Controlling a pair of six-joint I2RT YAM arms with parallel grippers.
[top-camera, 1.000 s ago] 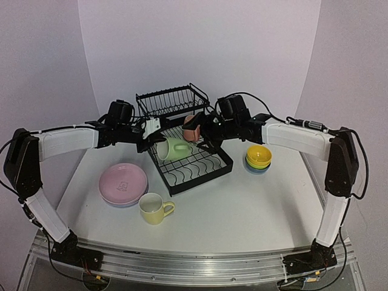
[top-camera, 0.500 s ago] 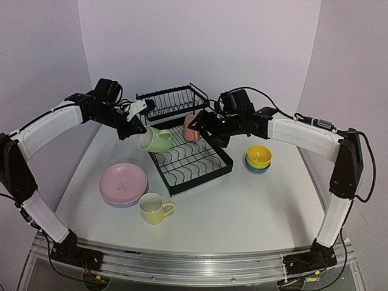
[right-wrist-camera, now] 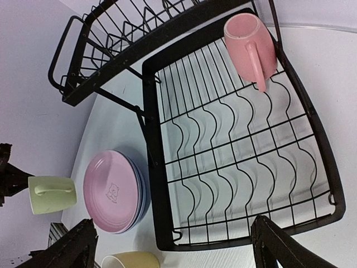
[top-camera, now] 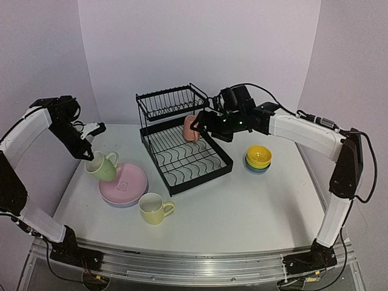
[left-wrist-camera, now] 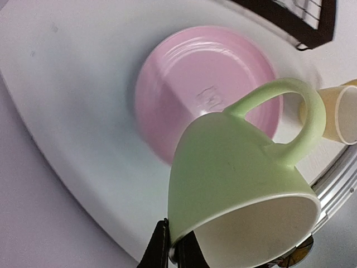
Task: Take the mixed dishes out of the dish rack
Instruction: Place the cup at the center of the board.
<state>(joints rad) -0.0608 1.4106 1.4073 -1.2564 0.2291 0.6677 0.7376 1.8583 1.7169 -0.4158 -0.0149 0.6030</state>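
One yellow mug [left-wrist-camera: 341, 114], partly off-frame.

A glossy light green mug [left-wrist-camera: 234, 167] shows a smooth glazed finish, as do the pink plate [left-wrist-camera: 189, 95] and pink mug [right-wrist-camera: 250, 39]; the dish rack [right-wrist-camera: 152, 145] is thin black coated metal wire with a faint satin sheen, and the white tabletop [top-camera: 242, 206] looks smooth and matt.

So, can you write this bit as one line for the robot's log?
left pincer: shut on light green mug, tilted, near pink plate | right pincer: open over dish rack | pink mug: in rack
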